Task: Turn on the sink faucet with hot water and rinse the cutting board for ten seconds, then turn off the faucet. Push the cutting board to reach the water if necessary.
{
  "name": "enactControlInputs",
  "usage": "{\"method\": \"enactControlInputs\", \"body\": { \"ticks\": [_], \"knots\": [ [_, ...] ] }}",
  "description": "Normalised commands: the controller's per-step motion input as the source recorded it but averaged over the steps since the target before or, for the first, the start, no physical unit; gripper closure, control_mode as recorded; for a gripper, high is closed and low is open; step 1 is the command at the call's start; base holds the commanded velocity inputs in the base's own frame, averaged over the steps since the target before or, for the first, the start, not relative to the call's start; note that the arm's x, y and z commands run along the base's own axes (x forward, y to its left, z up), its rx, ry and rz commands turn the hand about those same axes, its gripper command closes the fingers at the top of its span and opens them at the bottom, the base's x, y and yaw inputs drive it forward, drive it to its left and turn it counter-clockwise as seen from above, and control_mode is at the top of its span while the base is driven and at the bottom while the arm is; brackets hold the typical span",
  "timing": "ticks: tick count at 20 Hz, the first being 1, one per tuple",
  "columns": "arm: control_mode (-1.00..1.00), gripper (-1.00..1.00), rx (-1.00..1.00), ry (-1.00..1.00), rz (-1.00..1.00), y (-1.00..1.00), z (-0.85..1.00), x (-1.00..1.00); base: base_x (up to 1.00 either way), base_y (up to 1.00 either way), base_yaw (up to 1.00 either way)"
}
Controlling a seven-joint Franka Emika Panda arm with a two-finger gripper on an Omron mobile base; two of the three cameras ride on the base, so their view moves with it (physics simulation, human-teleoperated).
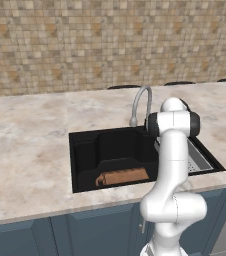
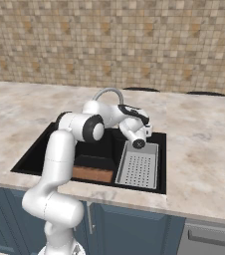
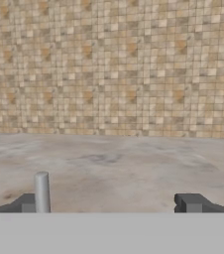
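Note:
The sink faucet (image 1: 142, 101) arches over the back of the black sink (image 1: 85, 155); its spout curve also rises behind my arm (image 2: 108, 91). The brown cutting board (image 1: 123, 177) lies flat on the basin floor near the front wall, partly hidden by my arm in the right base view (image 2: 92, 174). My gripper (image 3: 109, 204) is open at the back of the sink by the faucet base, facing the tiled wall. A short grey upright rod (image 3: 42, 191) stands just inside the left fingertip (image 3: 27, 203), untouched. The water is out of view.
A grey perforated tray (image 2: 140, 170) fills the right part of the sink. My white arm reaches over the basin's right half. Beige marble counter (image 1: 25, 145) surrounds the sink, with the tiled wall (image 3: 109, 64) behind and blue cabinets below.

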Motion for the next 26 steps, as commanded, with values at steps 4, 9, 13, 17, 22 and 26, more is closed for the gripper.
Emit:
{"method": "enactControlInputs", "body": {
  "ticks": [4, 9, 13, 17, 22, 26],
  "knots": [
    [-1.0, -1.0, 0.0, 0.0, 0.0, 0.0, 0.0, 0.02, 0.0, 0.0, 0.0],
    [-1.0, -1.0, 0.0, 0.0, 0.0, 0.0, 0.0, 0.05, 0.0, 0.0, 0.0],
    [-1.0, -1.0, 0.0, 0.0, 0.0, 0.0, 0.0, 0.1, 0.0, 0.0, 0.0],
    [-1.0, -1.0, 0.0, 0.01, 0.0, 0.0, 0.0, 0.12, 0.0, 0.0, 0.0],
    [-1.0, -1.0, 0.0, 0.01, 0.0, 0.0, 0.0, 0.01, 0.0, 0.0, 0.0],
    [-1.0, -1.0, 0.0, 0.01, 0.0, -0.06, 0.0, 0.0, 0.0, 0.0, 0.0]
  ]
}}
